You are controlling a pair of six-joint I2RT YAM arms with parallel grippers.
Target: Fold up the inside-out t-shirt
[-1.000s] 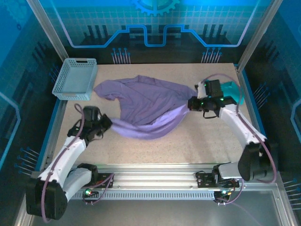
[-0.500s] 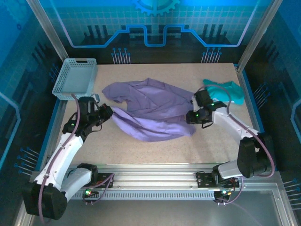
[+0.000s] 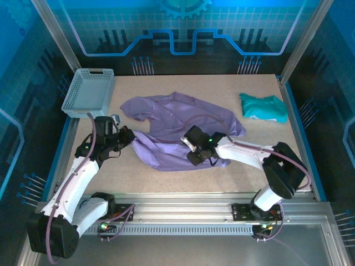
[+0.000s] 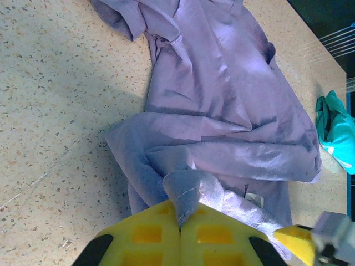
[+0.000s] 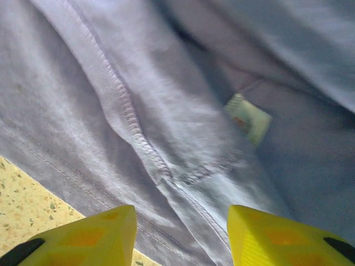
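Observation:
The inside-out t-shirt [image 3: 183, 119], lavender-purple, lies crumpled across the middle of the table. My left gripper [image 3: 128, 136] is at its left edge, shut on a pinched fold of the t-shirt [image 4: 186, 194] between the yellow fingers [image 4: 147, 235]. My right gripper [image 3: 193, 151] hovers low over the shirt's near hem, open, with nothing between its fingers. In the right wrist view the gripper [image 5: 182, 224] looks down on a stitched seam [image 5: 130, 116] and a small white care label [image 5: 248, 118].
A light blue basket [image 3: 89, 92] stands at the back left corner. A teal-green garment [image 3: 264, 107] lies folded at the back right. Bare speckled tabletop [image 3: 138, 174] runs along the near edge, in front of the arm rail.
My right gripper let go of the shirt's right end, opened, and swung left to the shirt's near middle. My left gripper moved slightly away from me with its fold. The shirt went slack.

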